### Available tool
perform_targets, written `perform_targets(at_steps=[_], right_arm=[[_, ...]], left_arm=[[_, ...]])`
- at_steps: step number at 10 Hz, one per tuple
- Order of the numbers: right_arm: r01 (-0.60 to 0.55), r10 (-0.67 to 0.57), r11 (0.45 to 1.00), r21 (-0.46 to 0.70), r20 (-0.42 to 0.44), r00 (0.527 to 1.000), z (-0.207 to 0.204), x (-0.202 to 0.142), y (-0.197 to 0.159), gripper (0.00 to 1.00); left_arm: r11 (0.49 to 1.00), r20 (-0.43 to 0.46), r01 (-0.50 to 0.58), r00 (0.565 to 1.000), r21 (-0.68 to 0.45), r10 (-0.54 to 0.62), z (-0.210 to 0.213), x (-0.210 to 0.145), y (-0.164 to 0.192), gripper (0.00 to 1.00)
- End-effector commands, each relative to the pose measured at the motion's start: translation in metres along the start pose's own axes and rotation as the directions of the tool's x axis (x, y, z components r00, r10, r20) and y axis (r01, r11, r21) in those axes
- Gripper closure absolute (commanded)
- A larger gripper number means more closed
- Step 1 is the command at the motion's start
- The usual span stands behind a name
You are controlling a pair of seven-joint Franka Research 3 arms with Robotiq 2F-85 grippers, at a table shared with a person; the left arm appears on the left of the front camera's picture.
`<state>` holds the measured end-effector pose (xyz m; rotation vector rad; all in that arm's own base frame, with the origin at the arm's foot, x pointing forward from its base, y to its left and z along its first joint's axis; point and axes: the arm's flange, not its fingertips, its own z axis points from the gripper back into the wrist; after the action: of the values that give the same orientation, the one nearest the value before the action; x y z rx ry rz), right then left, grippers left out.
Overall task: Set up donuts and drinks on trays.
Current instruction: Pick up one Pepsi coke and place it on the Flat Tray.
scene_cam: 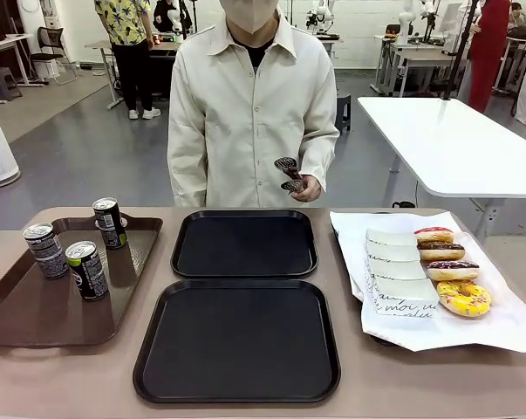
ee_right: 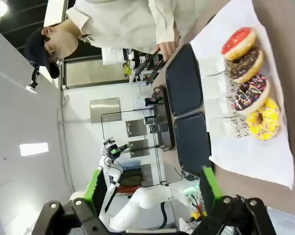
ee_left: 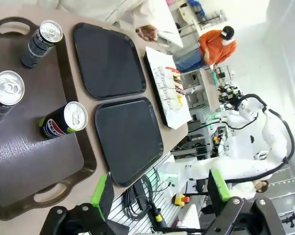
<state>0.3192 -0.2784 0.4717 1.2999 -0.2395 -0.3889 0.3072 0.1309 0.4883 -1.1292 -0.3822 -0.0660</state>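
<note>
Two black trays lie in the middle of the table, one near point(scene_cam: 236, 340) and one far point(scene_cam: 245, 244). Three dark drinks cans point(scene_cam: 86, 269) stand on a brown tray point(scene_cam: 27, 310) at the left. Several donuts point(scene_cam: 450, 271) in white sleeves lie in a row on white paper point(scene_cam: 507, 327) at the right, the nearest one yellow-iced point(scene_cam: 463, 298). My left gripper point(ee_left: 159, 196) hangs open off the near side of the table, not over the cans point(ee_left: 64, 120). My right gripper point(ee_right: 153, 188) is open, raised, but not over the donuts point(ee_right: 251, 93) or the trays point(ee_right: 192, 142).
A person in a cream shirt stands at the far side of the table, holding dark tongs point(scene_cam: 290, 175) in one hand above the far tray's edge. A white table point(scene_cam: 454, 140) stands behind at the right.
</note>
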Motion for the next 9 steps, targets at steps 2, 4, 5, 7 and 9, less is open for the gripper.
perform_targets(at_steps=[2, 4, 5, 7, 9], right_arm=[[0.002, -0.003, 1.0, -0.018, -0.022, 1.0, 0.016, 0.001, 0.001, 0.0], [-0.035, 0.029, 0.996, -0.079, -0.074, 0.997, 0.005, -0.007, 0.008, 0.0], [0.015, -0.016, 1.0, -0.013, -0.004, 1.0, 0.015, -0.002, 0.0, 0.0], [0.015, -0.016, 1.0, -0.013, -0.004, 1.0, 0.015, -0.002, 0.0, 0.0], [0.015, -0.016, 1.0, -0.013, -0.004, 1.0, 0.015, -0.002, 0.0, 0.0]], left_arm=[[0.997, 0.025, 0.0, 1.0, -0.076, 0.002, 0.032, 0.005, 0.021, 0.0], [0.998, 0.022, -0.055, 0.998, -0.039, 0.055, 0.041, 0.002, 0.034, 0.0], [0.997, -0.007, -0.054, 0.998, 0.055, 0.054, 0.041, -0.001, 0.032, 0.0], [0.998, 0.029, -0.054, 0.998, -0.044, 0.055, 0.037, -0.004, 0.03, 0.0], [0.998, 0.029, -0.054, 0.998, -0.044, 0.055, 0.037, -0.004, 0.03, 0.0]])
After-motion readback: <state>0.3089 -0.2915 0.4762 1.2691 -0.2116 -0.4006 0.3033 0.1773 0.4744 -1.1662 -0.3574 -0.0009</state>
